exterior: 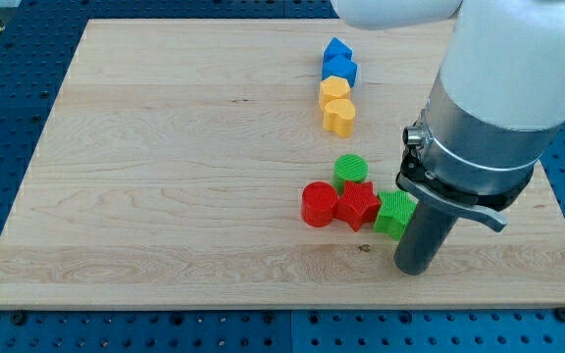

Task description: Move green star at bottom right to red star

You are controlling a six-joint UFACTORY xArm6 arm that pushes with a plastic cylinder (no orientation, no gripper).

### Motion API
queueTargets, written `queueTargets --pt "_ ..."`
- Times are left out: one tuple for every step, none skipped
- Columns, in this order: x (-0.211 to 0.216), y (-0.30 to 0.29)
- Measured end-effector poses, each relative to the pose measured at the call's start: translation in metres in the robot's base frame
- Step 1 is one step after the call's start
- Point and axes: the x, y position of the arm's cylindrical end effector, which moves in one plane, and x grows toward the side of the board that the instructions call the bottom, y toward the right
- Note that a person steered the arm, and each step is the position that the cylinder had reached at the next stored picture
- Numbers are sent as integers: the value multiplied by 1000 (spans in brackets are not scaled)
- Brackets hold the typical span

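The green star (393, 213) lies at the view's lower right, touching the right side of the red star (358, 205). My tip (416, 270) rests on the board just right of and below the green star, close against it. The rod's wide body hides part of the green star's right edge. A red round block (318, 205) touches the red star's left side. A green round block (351, 171) sits just above the red star.
Near the view's top centre stands a column of blocks: two blue ones (338, 61) above two yellow ones (336, 105), touching each other. The wooden board (165, 176) lies on a blue perforated table. The arm's large white body covers the upper right.
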Motion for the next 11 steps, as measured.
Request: queueTargets --pt "-2 6" --pt "-17 61" --pt "-65 81" --pt "-117 75" --pt "-111 29" --pt "-93 27" --pt "-77 26" --pt "-59 15" --pt "-46 13" --pt "-28 13" --pt "-8 11"
